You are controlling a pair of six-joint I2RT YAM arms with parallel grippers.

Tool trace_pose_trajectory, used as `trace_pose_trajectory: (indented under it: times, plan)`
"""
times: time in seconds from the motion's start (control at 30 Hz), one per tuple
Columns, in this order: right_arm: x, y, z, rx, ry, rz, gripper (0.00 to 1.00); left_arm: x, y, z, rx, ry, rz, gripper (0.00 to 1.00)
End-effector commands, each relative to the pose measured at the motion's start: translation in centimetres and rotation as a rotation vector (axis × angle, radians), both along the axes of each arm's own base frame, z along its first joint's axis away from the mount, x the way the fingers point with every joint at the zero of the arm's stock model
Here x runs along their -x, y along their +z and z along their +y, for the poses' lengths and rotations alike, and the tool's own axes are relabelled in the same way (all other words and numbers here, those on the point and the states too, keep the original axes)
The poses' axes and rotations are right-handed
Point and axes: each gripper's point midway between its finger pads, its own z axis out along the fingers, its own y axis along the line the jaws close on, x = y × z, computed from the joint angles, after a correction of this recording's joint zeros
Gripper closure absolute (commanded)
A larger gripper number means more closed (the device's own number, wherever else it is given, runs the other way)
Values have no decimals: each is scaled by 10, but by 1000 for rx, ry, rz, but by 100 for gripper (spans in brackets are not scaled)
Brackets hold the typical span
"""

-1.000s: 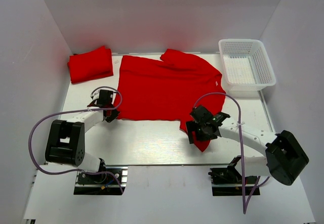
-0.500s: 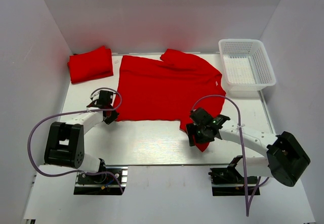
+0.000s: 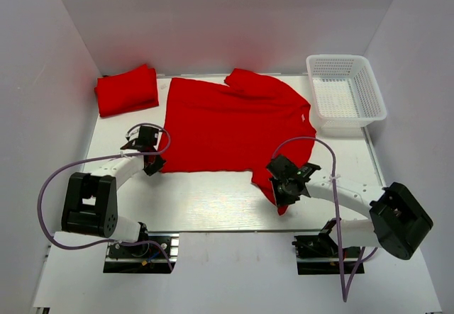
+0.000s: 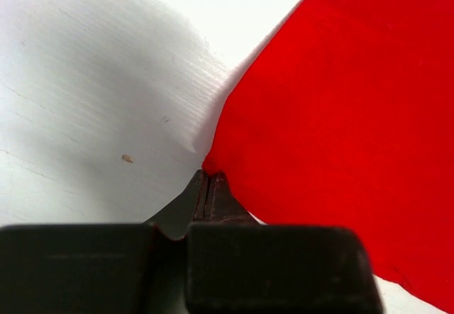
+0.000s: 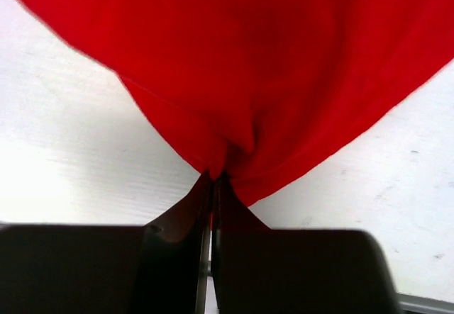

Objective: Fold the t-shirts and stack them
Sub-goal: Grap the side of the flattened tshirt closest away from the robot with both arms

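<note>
A bright red t-shirt (image 3: pixel 234 126) lies spread over the middle of the white table. A second red t-shirt (image 3: pixel 127 91) sits folded at the far left corner. My left gripper (image 3: pixel 152 164) is shut on the spread shirt's near left corner; the left wrist view shows the cloth (image 4: pixel 340 115) pinched at the tips of that gripper (image 4: pixel 211 176). My right gripper (image 3: pixel 278 190) is shut on the near right corner, and in the right wrist view the fabric (image 5: pixel 248 66) bunches into the closed right gripper (image 5: pixel 215 178).
A white mesh basket (image 3: pixel 345 93) stands at the far right of the table. White walls enclose the table on the left, back and right. Purple cables loop from both arms.
My right gripper has closed on the shirt's near right corner, having stood open a second ago. The left gripper kept its grip and drew the corner slightly toward the near left.
</note>
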Motion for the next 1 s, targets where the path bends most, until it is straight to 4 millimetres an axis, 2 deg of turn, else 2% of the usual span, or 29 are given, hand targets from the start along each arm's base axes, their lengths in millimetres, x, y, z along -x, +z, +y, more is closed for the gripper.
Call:
trace_pose_trajectory:
  times: [0.0,0.03,0.07,0.1,0.17,0.2,0.27,0.37,0.47,0.57,0.63,0.73,0.83,0.9,0.93,0.97]
  plan:
    - [19,4,11,-75,80,67,100,-12,23,4,-23,-6,-60,100]
    - [25,11,19,-122,143,97,100,-16,26,3,-27,-15,-68,100]
    - [22,22,29,-166,176,82,100,-16,26,3,-27,-15,-69,100]
    - [33,31,36,-225,251,121,100,-20,30,3,-25,-14,-81,100]
    - [36,47,42,-258,287,135,100,-17,29,3,-27,-15,-70,100]
    - [51,52,37,-261,311,197,100,-18,31,3,-27,-15,-70,100]
    - [57,60,34,-264,323,221,100,-18,31,3,-27,-15,-70,100]
    - [79,68,30,-294,363,312,100,-11,30,4,-31,-15,-38,100]
    - [93,71,24,-297,371,375,100,-9,33,6,-35,-2,-39,100]
    - [99,75,19,-304,376,372,100,-3,30,8,-43,10,-14,100]
    - [100,69,14,-291,370,367,100,-3,30,8,-43,10,-14,100]
    - [99,58,14,-277,387,369,100,-6,33,8,-42,10,-23,100]
    - [82,60,28,-319,412,291,100,-8,41,7,-39,10,-41,100]
    - [63,63,39,-328,437,207,100,-8,44,7,-37,10,-51,100]
    - [51,73,47,-342,445,153,100,-11,47,5,-28,7,-61,100]
    - [36,73,47,-308,424,98,100,-11,47,5,-32,-1,-59,100]
